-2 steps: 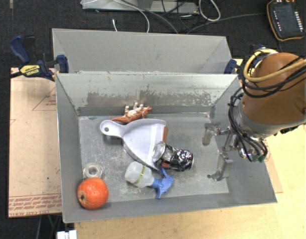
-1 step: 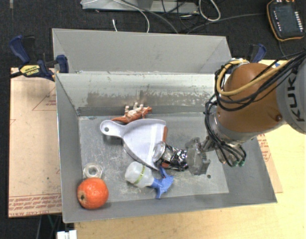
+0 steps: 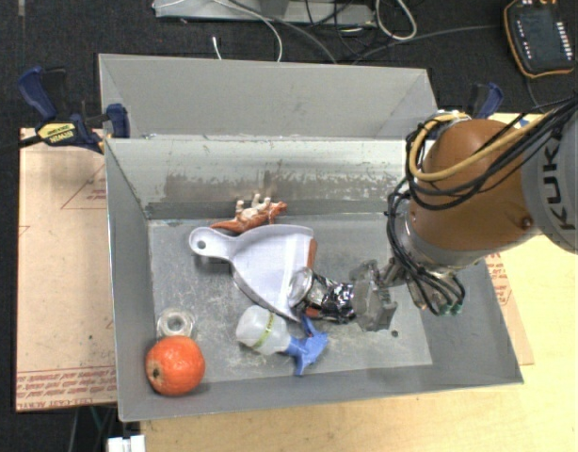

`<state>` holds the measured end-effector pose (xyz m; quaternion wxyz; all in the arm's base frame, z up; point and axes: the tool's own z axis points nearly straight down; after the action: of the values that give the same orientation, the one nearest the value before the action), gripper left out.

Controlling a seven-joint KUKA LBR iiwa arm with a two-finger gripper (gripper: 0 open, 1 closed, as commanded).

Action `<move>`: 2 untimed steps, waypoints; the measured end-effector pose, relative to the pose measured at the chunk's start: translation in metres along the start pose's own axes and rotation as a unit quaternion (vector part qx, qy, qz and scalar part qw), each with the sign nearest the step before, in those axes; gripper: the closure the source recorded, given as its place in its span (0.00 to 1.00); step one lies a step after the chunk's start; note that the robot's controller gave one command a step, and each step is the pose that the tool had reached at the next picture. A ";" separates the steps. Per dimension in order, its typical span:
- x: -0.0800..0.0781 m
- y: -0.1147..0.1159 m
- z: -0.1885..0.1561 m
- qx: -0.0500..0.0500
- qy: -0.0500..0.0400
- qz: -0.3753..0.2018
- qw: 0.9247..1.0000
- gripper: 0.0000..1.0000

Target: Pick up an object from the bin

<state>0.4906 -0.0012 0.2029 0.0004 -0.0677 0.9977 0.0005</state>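
Keeping the gripper [image 3: 373, 306] low, just right of the black thing [image 3: 332, 297] by the scoop [image 3: 268, 260], I am aiming to centre on it, unable to tell if it is spread.

Tool [image 3: 374, 304] low, just beside black shiny thing [image 3: 332, 298] (right of white scoop [image 3: 261, 262]).

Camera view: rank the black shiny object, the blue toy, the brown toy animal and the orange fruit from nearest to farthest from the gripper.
Measured from the gripper:
1. Black shiny object, right beside it, toward the view's left.
2. Blue toy, lower in the view, near the front wall.
3. Brown toy animal, against the back wall.
4. Orange fruit, in the front corner at the view's left.
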 end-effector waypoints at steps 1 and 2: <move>0.001 0.031 0.018 -0.001 0.000 -0.018 1.000 1.00; -0.015 0.051 0.020 0.000 -0.003 -0.006 1.000 1.00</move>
<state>0.4981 0.0517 0.1825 0.0029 -0.0741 0.9972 0.0009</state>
